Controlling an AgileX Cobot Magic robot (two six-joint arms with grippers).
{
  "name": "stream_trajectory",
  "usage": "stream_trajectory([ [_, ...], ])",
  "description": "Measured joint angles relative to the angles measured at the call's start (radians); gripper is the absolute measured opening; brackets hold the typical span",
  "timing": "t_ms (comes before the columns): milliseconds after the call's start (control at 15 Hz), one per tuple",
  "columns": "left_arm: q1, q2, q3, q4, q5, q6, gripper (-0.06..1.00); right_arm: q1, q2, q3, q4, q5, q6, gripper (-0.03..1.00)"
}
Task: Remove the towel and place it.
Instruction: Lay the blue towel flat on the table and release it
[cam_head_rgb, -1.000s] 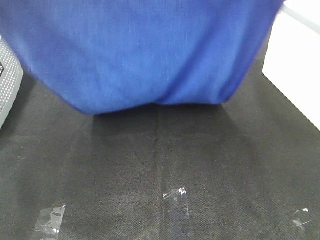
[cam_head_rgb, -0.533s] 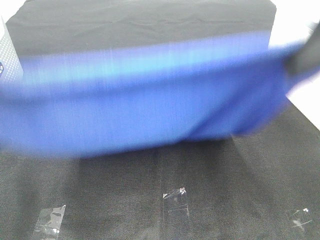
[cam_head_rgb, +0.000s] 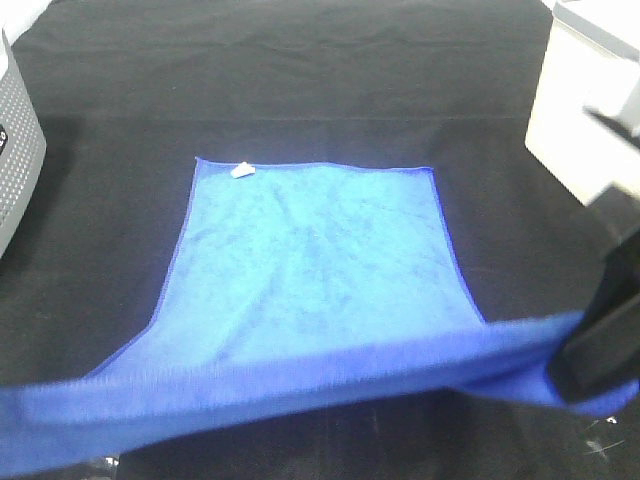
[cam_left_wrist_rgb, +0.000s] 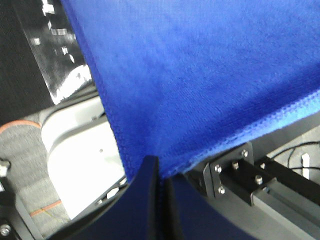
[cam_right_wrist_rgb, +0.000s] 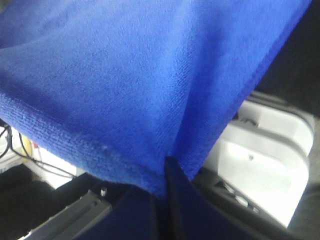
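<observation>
A grey perforated casing (cam_head_rgb: 14, 150) stands at far left. The left gripper (cam_left_wrist_rgb: 158, 170) pinches one near corner of the large royal-blue microfibre towel (cam_head_rgb: 320, 260), which lies mostly flat on the black table cloth (cam_head_rgb: 300, 90). The right gripper (cam_head_rgb: 600, 350) clamps the other near corner, a white box (cam_head_rgb: 575, 110) beyond it. The task looks nearly done: the raised near edge is yet to be lowered and released. Nothing obstructs.

Royal-blue towel (cam_head_rgb: 320, 270) – plain – on black cloth (cam_head_rgb: 300, 90).
</observation>
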Motion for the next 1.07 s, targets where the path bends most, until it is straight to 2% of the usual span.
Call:
stream_trajectory([
  [200,0.004,0.018,0.104,-0.020,-0.002,0.024,0.00,0.000,0.007,0.113,0.042,-0.001,0.000,0.00],
  [333,0.004,0.105,0.117,-0.012,-0.004,0.040,0.00,0.000,0.069,0.151,0.059,-0.001,-0.005,0.00],
  [667,0.004,0.292,0.117,-0.007,-0.009,0.117,0.00,0.000,0.228,0.157,0.061,-0.005,-0.059,0.00],
  [867,0.004,0.356,0.117,-0.008,-0.010,0.128,0.00,0.000,0.298,0.157,0.061,-0.006,-0.090,0.00],
  [1067,-0.080,0.396,0.103,0.015,-0.011,0.128,0.00,0.000,0.371,0.157,0.047,-0.006,-0.114,0.00],
])
